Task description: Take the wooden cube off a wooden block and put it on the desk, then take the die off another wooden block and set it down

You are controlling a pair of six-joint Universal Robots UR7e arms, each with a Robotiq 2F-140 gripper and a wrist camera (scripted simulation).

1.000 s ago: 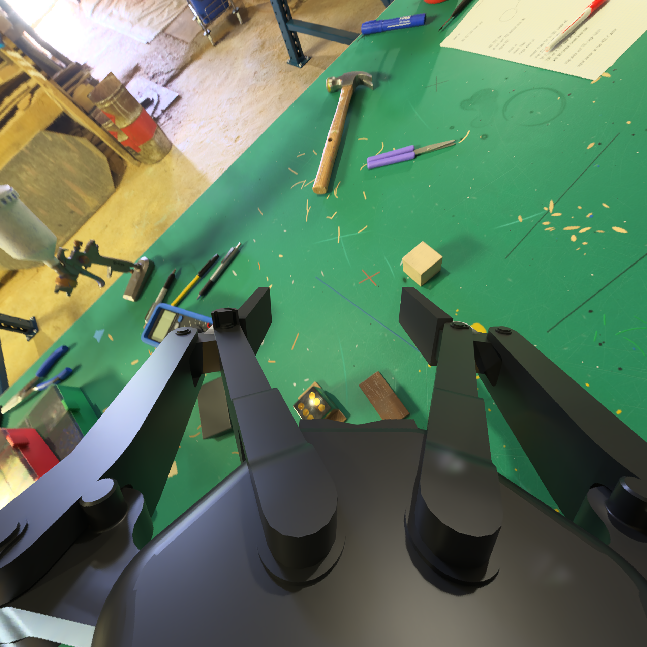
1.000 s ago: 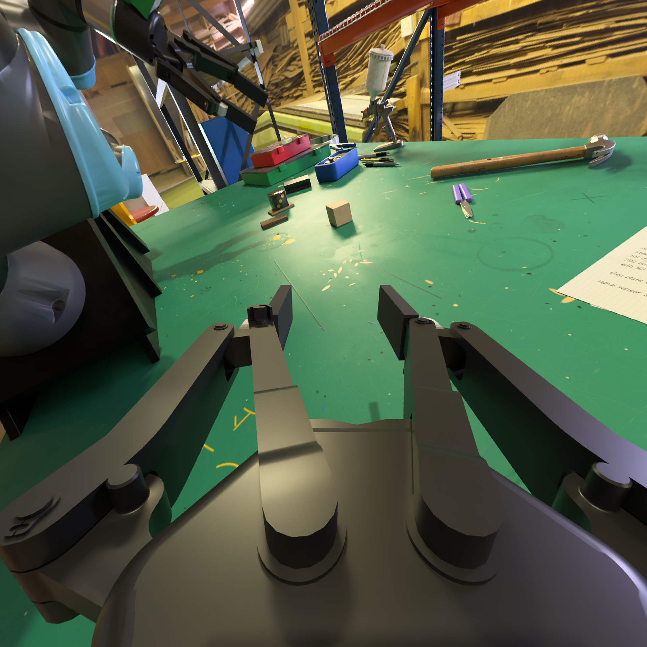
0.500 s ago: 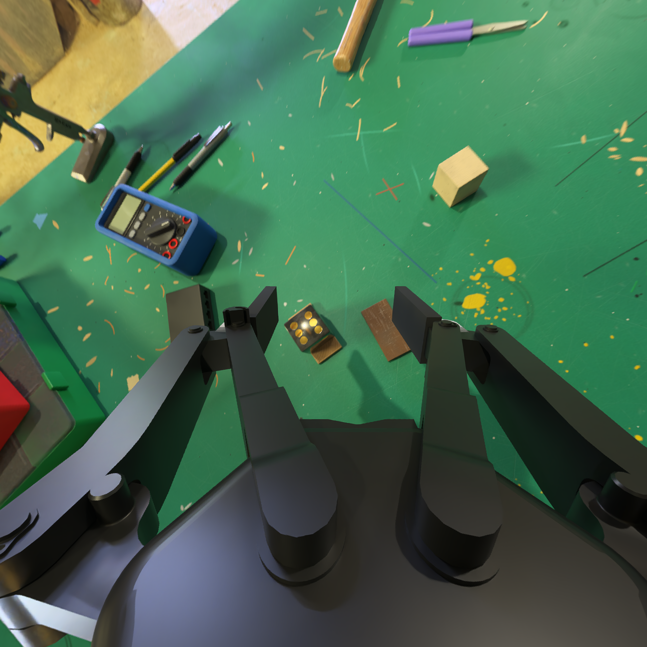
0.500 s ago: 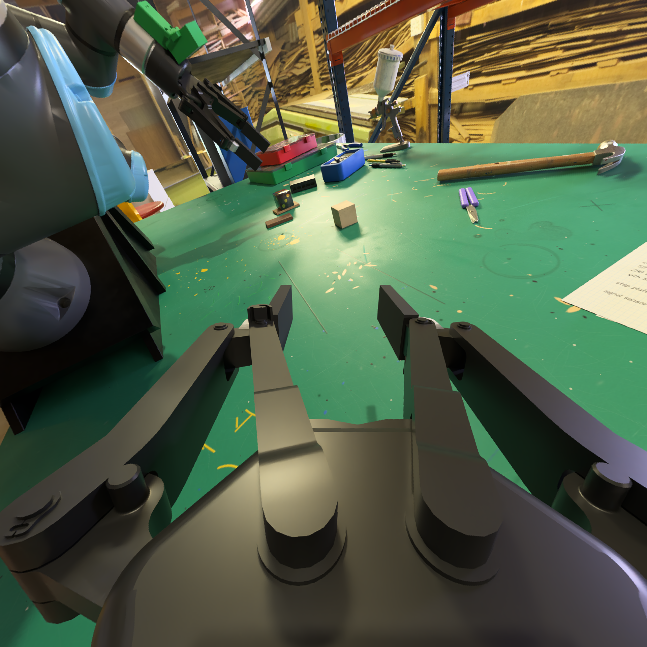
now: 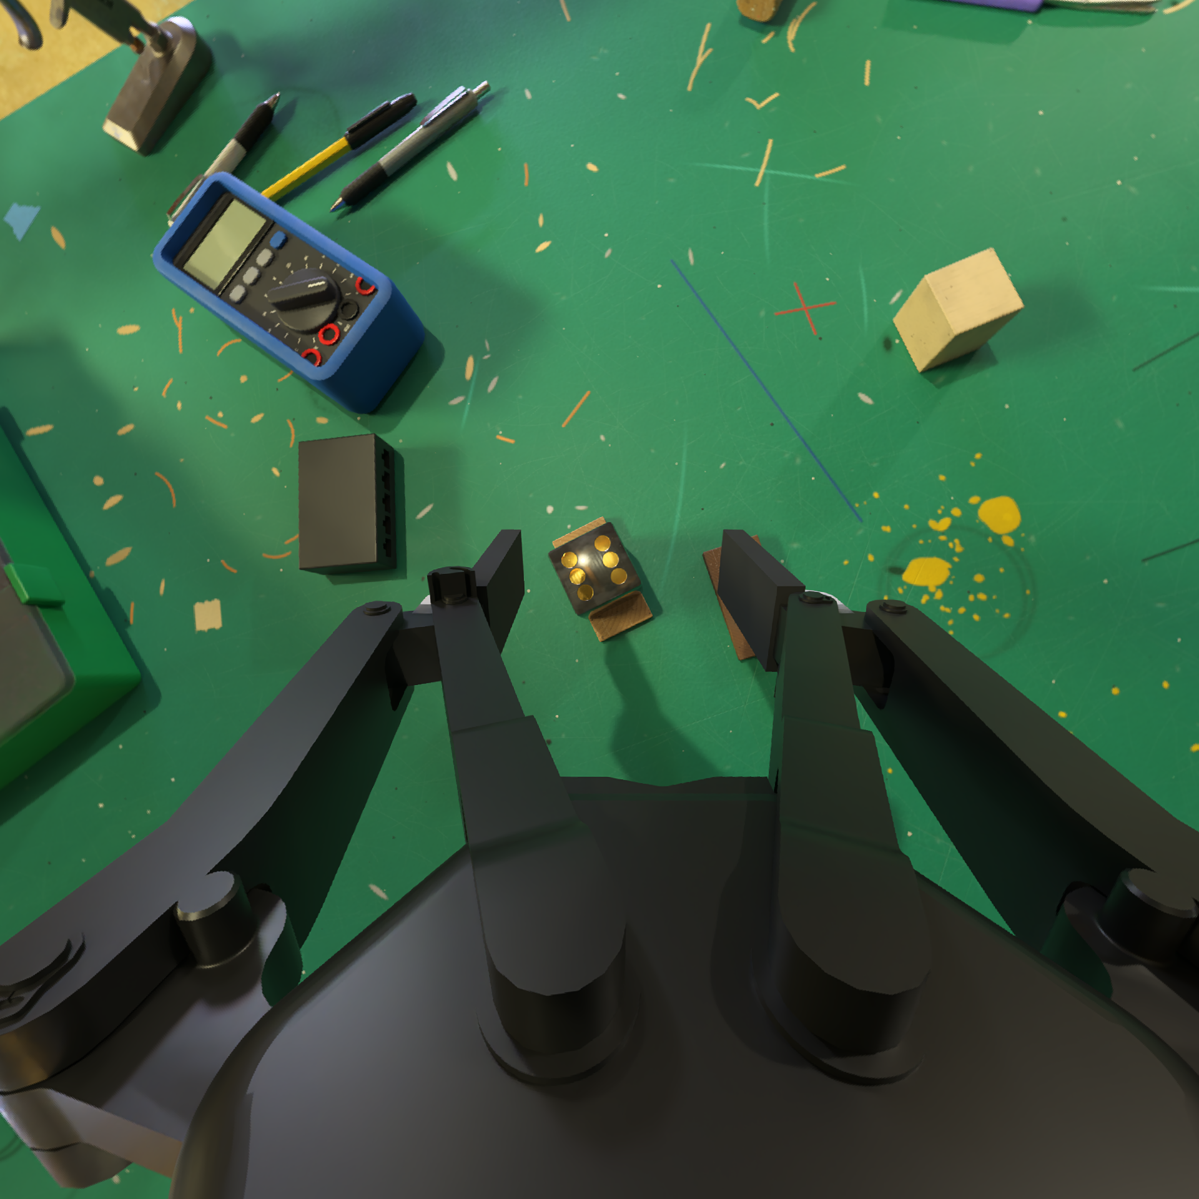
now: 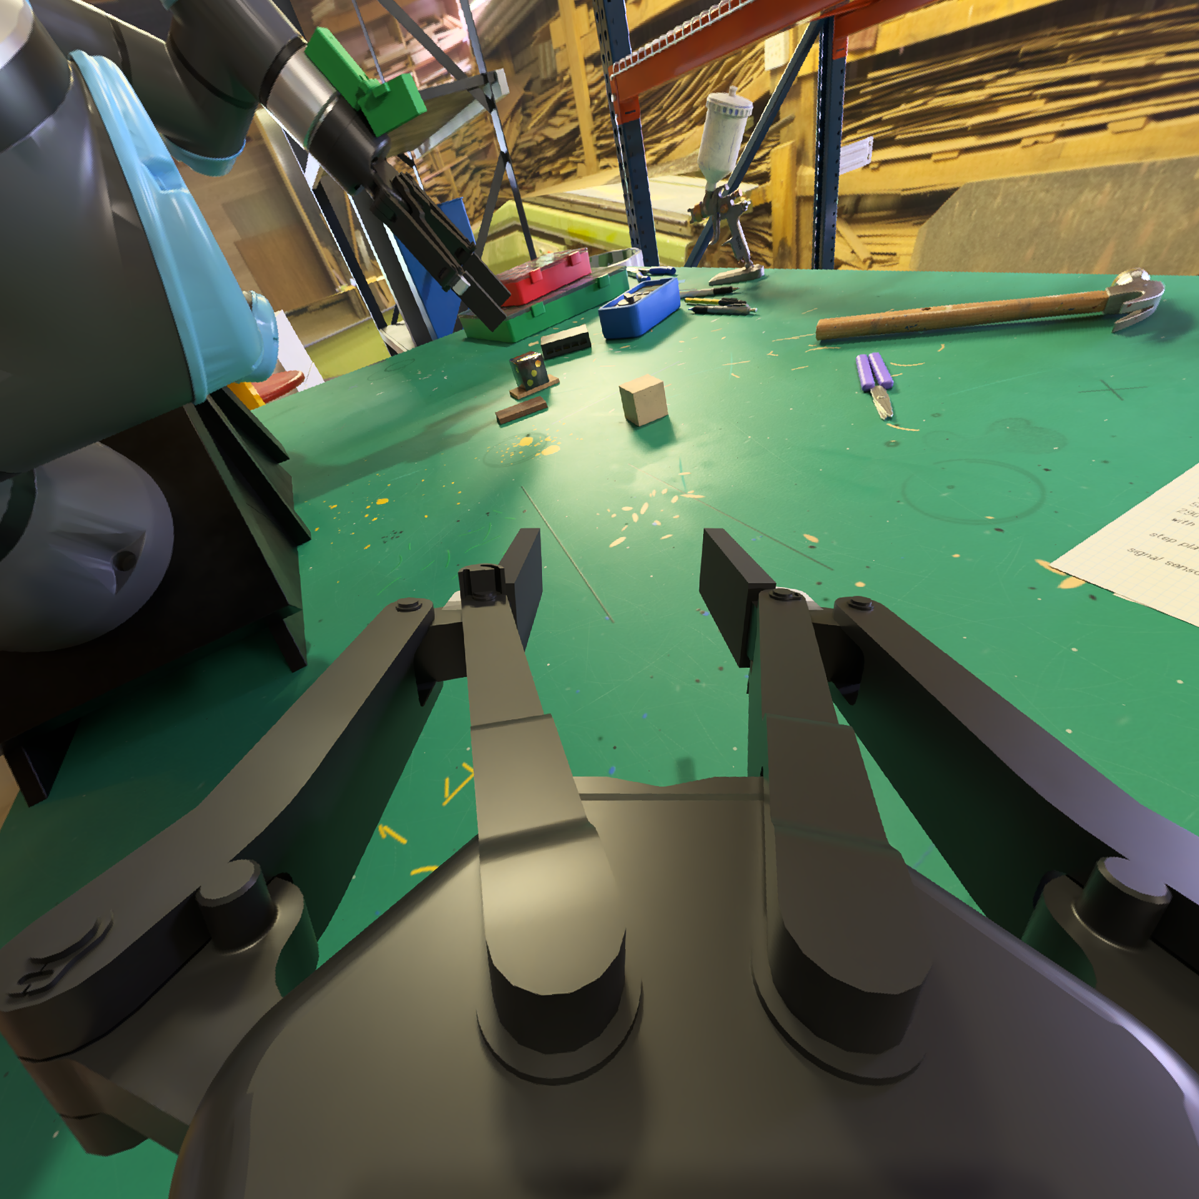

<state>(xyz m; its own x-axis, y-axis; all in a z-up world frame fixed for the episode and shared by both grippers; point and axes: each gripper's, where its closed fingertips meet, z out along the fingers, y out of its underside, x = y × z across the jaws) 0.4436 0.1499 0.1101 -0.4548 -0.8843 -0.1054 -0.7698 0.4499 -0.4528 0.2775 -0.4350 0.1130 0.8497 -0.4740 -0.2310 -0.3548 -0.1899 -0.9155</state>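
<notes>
the die [image 5: 592,568] sits on a thin wooden block [image 5: 621,615] on the green desk [image 5: 649,324], between and just beyond the tips of the left pincer [image 5: 619,576], whose jaws are spread wide and empty. it is dark and glossy with gold pips, so likely small, light, rigid and a bit slippery; flat opposite side faces look the best hold. the wooden cube [image 5: 957,310] already rests on the desk. the right pincer [image 6: 619,571] hangs spread, well apart.
</notes>
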